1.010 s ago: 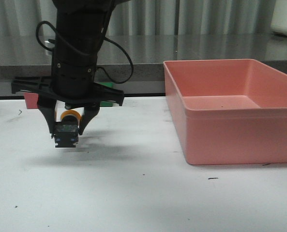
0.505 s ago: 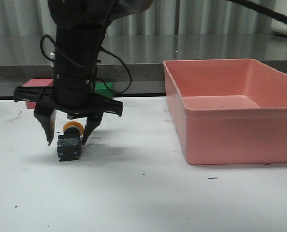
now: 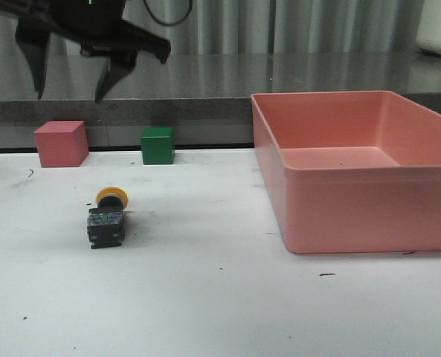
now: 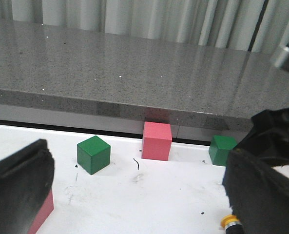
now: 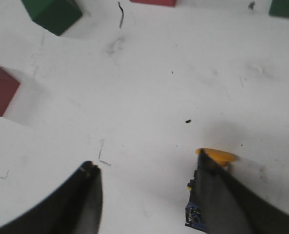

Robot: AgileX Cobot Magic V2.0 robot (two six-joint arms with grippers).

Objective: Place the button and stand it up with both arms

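Okay, button [image 3: 106,219] lies sideways; left gripper [image 4: 137,165] and right gripper [image 3: 69,95] both spread, empty. Pinch its base, tip cap up.

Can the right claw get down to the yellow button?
Probably yes. The right gripper hangs open above the button, which lies on its side on the table, with nothing between them.

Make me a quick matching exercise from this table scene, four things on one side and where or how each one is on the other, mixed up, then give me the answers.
Things:
1. button
2. pink bin
3. gripper seen at the top of the front view
4. green cube

States:
A. on the table's right side
B. raised above the table, open
C. lying on its side
D. by the back edge, right of the red cube

Pairs: 1-C, 2-A, 3-B, 4-D
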